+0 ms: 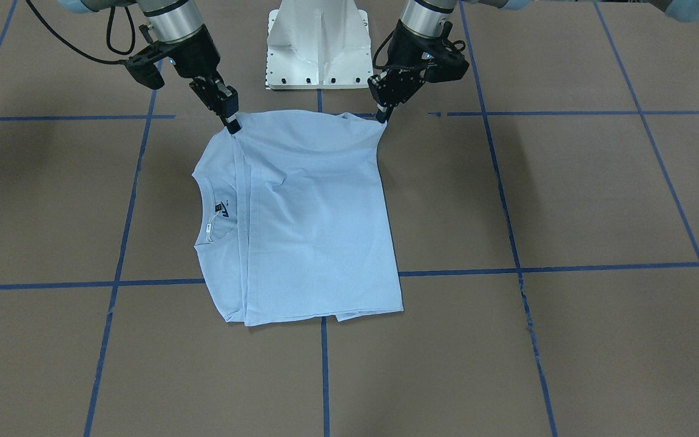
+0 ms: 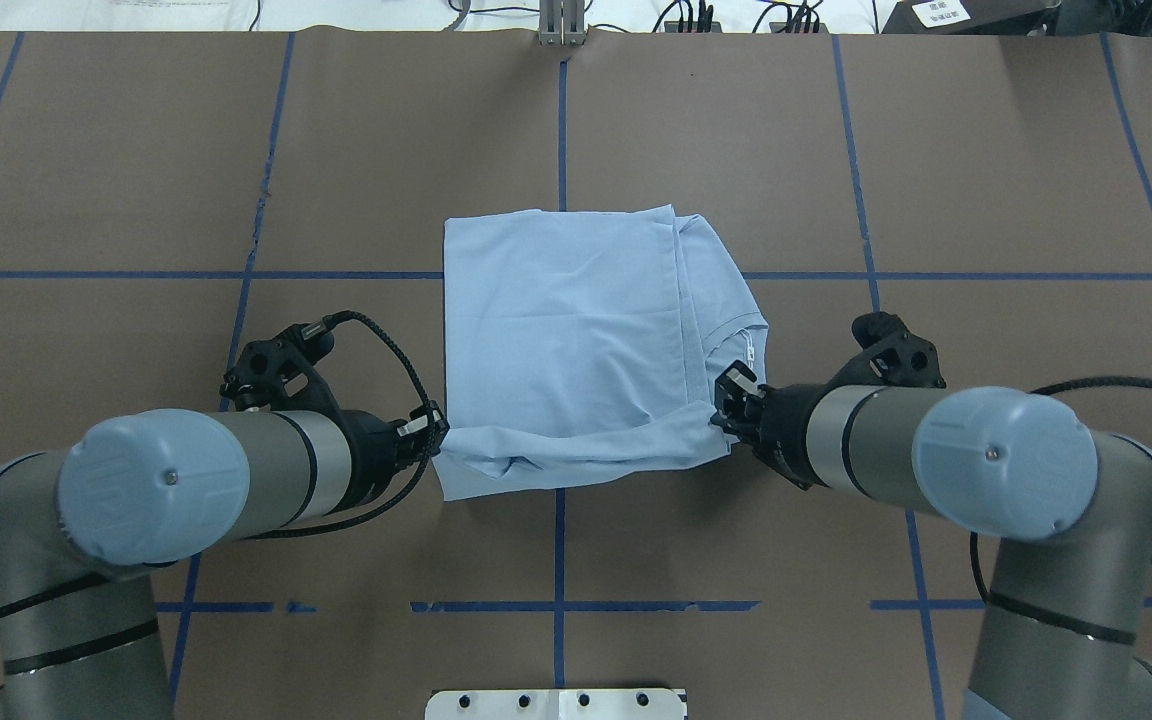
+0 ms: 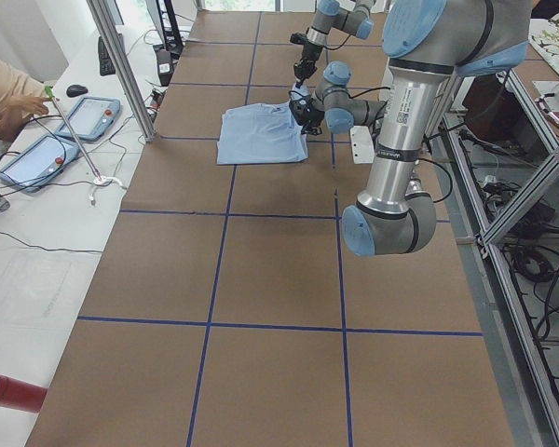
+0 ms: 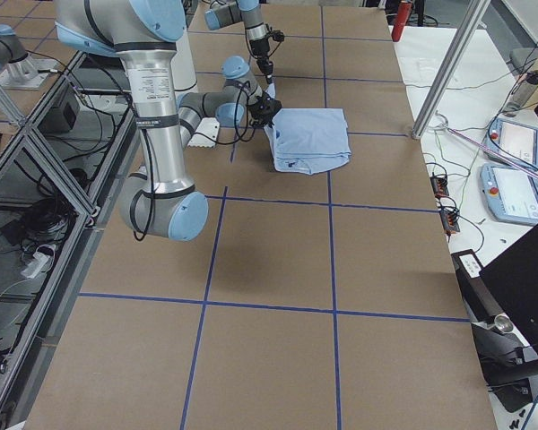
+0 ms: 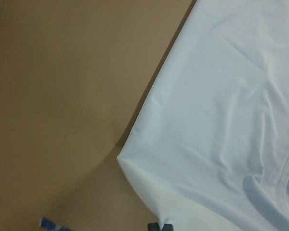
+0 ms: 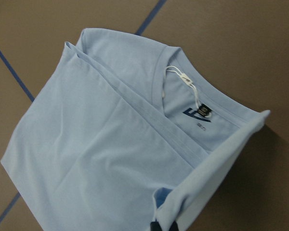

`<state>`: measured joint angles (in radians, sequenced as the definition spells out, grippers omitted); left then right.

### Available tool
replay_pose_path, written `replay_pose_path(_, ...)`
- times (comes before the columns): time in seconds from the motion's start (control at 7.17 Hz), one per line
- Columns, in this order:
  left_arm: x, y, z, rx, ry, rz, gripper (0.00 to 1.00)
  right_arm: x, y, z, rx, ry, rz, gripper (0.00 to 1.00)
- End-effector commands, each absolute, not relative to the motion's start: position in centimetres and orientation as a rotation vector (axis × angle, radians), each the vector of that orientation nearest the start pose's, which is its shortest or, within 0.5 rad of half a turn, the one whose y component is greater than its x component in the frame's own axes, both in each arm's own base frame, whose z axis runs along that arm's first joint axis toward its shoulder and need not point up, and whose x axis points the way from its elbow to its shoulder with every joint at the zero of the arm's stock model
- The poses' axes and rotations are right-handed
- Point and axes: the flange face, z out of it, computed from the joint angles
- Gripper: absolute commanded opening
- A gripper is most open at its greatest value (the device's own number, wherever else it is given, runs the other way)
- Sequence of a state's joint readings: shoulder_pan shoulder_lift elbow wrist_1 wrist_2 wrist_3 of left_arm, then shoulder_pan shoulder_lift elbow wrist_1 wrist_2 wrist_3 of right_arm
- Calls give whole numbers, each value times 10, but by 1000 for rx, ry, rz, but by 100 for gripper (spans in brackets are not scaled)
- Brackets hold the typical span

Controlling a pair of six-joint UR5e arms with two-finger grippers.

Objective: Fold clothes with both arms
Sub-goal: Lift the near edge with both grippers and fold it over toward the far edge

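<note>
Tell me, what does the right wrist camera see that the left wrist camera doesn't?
Only the right wrist view shows the T-shirt's neckline, dark neck label, white hang tag and layered fold edges. Only the left wrist view shows a plain side edge lifted, shadowing the table. Both show light blue cloth, brown table, and their own gripper's tips at the bottom: right gripper, left gripper.

- The left arm (image 2: 236,480) reaches low and inward, the left gripper (image 1: 384,119) tilted down, its fingers pinched on the T-shirt (image 2: 556,320) corner at their tips
- The right arm (image 2: 896,450) mirrors it, the right gripper (image 1: 233,127) likewise pinched on cloth
</note>
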<state>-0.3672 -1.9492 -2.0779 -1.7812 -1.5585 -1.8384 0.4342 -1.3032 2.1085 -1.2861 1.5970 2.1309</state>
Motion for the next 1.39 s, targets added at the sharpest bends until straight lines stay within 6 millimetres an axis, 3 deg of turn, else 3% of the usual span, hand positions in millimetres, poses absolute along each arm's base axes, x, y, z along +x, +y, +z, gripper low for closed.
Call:
replay_pose_path(0.0, 467, -376, 214, 172, 1068, -574, 0, -428, -422, 240, -89, -1103, 943, 0)
replay_pose_path(0.14, 468, -400, 212, 209, 1051, -570, 0, -445, -450, 243, -54, -1071, 933, 0)
replay_pose_path(0.42, 487, -455, 229, 252, 1064, -614, 0, -459, -507, 247, -45, -1017, 942, 0)
replay_pose_path(0.7, 501, -508, 241, 286, 1053, -654, 0, -486, -551, 247, -42, -963, 956, 0)
replay_pose_path(0.84, 512, -543, 246, 303, 1024, -672, 6, -501, -582, 252, -9, -942, 916, 0)
replay_pose_path(0.98, 519, -594, 277, 356, 1011, -668, 28, -510, -622, 286, 45, -936, 822, 37)
replay_pose_path(1.12, 499, -637, 308, 447, 1019, -630, 89, -499, -656, 314, 196, -952, 633, 99)
replay_pose_path(1.26, 481, -641, 325, 460, 1004, -633, 100, -463, -681, 324, 260, -919, 571, 100)
